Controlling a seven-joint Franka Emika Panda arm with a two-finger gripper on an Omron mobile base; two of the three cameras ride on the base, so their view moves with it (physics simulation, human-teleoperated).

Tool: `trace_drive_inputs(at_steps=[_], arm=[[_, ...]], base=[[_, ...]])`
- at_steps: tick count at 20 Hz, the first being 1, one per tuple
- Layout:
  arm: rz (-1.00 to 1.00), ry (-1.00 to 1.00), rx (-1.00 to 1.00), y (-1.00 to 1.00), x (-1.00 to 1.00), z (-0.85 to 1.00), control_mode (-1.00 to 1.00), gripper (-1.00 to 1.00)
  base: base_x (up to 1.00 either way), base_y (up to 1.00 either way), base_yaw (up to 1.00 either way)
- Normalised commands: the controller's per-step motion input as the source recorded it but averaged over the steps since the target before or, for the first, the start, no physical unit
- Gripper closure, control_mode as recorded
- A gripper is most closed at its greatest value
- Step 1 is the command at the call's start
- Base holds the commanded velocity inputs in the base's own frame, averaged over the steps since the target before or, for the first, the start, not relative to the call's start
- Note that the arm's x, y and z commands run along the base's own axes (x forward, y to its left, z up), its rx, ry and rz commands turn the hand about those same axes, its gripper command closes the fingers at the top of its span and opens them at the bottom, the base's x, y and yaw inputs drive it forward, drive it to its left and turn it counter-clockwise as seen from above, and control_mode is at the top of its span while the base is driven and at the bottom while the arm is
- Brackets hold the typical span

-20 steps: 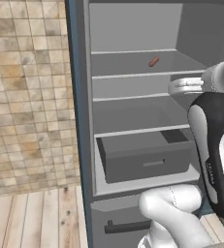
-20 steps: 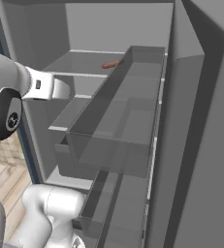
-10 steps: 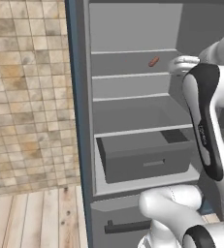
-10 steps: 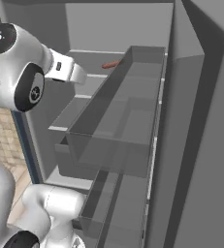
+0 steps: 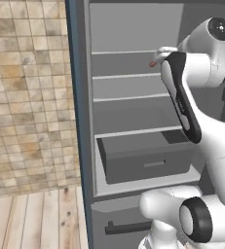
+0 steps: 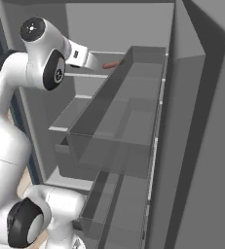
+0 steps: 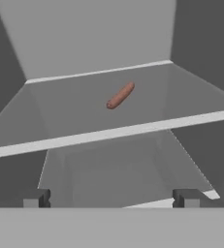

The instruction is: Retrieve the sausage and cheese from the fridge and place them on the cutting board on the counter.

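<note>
Tan mottled tile wall (image 5: 28, 97) and pale plank floor (image 5: 33, 219) left of the open fridge (image 5: 133, 112), a matte grey box with flat smooth shelves and a boxy drawer (image 5: 148, 158) down low. Door bin (image 6: 119, 116) is a long grey trough, seen in the right base view. Sausage (image 7: 120, 95): short, smooth, reddish-brown cylinder with rounded ends, lying diagonally and alone near the middle of the top shelf (image 7: 84, 111). Gripper (image 7: 112, 197) sits in front of that shelf's edge, below the sausage, well apart from it; fingers (image 7: 36, 197) spread wide, nothing between them.
</note>
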Motion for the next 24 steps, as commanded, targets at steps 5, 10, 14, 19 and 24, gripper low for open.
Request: trace_drive_inputs(at_steps=[5, 10, 14, 19, 24], arm=[[-0.03, 0.00, 0.00, 0.00, 0.87, -0.45, -1.00, -1.00], [-0.01, 0.00, 0.00, -0.03, 0.98, -0.03, -1.00, -1.00], [-0.03, 0.00, 0.00, -0.20, 0.88, 0.02, -1.00, -1.00], [-0.07, 0.05, 0.00, -0.23, 0.74, 0.00, -1.00, -1.00], [-0.06, 0.04, 0.00, -0.06, 0.48, 0.00, -1.00, -1.00]], base=[[0.00, 0.00, 0.00], [0.00, 0.00, 0.00], [0.00, 0.00, 0.00], [0.00, 0.00, 0.00], [0.00, 0.00, 0.00]])
